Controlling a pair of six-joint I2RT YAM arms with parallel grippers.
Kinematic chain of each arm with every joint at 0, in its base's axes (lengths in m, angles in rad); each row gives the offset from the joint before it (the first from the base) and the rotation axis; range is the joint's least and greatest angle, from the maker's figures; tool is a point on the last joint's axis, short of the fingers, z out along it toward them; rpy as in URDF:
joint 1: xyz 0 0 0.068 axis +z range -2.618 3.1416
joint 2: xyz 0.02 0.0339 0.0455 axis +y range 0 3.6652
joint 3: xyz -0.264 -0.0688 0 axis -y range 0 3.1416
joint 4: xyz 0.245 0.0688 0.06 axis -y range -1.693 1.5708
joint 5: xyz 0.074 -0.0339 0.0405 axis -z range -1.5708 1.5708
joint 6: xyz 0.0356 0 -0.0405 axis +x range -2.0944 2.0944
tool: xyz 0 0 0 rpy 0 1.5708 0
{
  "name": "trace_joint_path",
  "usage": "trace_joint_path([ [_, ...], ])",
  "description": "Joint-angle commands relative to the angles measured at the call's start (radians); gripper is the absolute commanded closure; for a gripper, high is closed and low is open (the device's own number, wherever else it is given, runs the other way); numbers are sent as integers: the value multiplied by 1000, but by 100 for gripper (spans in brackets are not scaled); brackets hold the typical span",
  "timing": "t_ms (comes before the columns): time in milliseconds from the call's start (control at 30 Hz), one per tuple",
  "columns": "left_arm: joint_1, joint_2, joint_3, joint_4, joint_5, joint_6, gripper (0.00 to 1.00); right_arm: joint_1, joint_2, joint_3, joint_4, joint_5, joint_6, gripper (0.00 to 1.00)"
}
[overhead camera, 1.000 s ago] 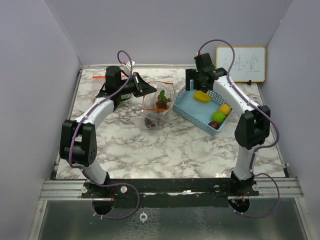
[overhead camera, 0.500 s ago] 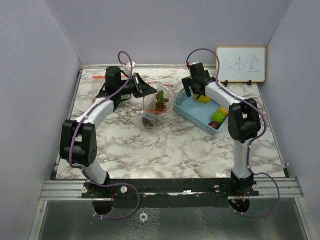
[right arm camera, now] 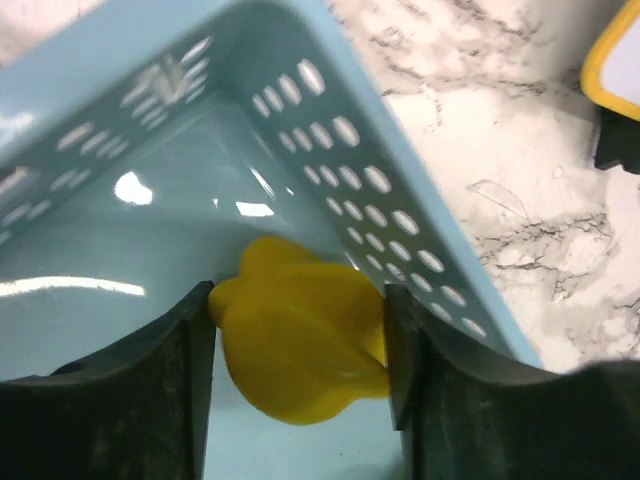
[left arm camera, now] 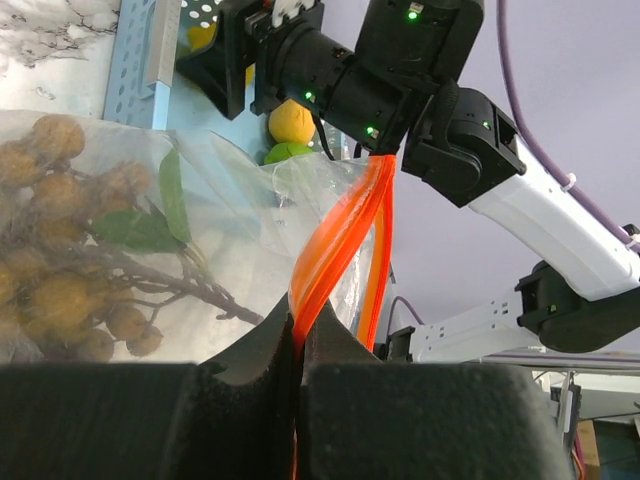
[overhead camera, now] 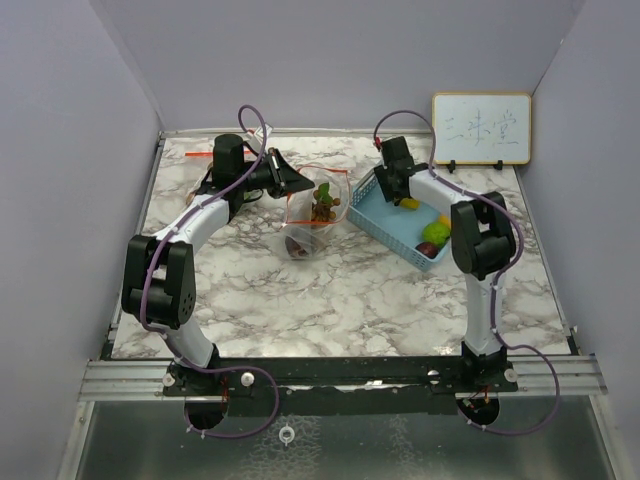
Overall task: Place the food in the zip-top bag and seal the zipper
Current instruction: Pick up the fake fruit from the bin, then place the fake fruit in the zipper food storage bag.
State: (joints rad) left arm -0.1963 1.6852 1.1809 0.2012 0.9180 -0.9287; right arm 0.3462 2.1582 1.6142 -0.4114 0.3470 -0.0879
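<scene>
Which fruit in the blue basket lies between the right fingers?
The yellow fruit, alone between the fingers; orange, lime-green and purple fruits lie farther along the basket.

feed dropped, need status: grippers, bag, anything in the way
Left gripper shut on bag zipper. Right gripper gripping yellow fruit in basket. Grapes in bag, nothing blocking.

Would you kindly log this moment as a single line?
left claw: shut on bag zipper | right claw: pinching yellow fruit in blue basket | grape bunch: inside bag
</scene>
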Motion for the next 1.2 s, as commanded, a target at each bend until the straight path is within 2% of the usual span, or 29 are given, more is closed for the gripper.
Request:
trace_joint_path([
  [0,5,5,16,24,33,-1,100,-6,-13,-33,15,-19,55,62],
  [167,5,5,18,14,31,5,100,-6,-139,-20,-62,-82,130,76],
  [267,5,5,19,0,23,7,100,-6,-267,-4,-106,-239,168,77],
  [433,5,5,22,-12,17,12,100,24,-473,-50,-61,-578,270,78],
  [600,5,5,18,-42,2,17,100,137,-576,-39,31,-734,362,78],
  [800,5,-3,18,-36,-4,4,100,235,-570,-101,269,-711,460,74],
  [933,5,-12,23,-34,-5,-4,100,256,-520,-143,322,-636,479,73],
  [967,5,-15,25,-35,-3,-4,100,264,-513,-146,306,-611,471,69],
  [1167,5,-21,34,-38,8,1,100,287,-495,-142,189,-478,397,28],
])
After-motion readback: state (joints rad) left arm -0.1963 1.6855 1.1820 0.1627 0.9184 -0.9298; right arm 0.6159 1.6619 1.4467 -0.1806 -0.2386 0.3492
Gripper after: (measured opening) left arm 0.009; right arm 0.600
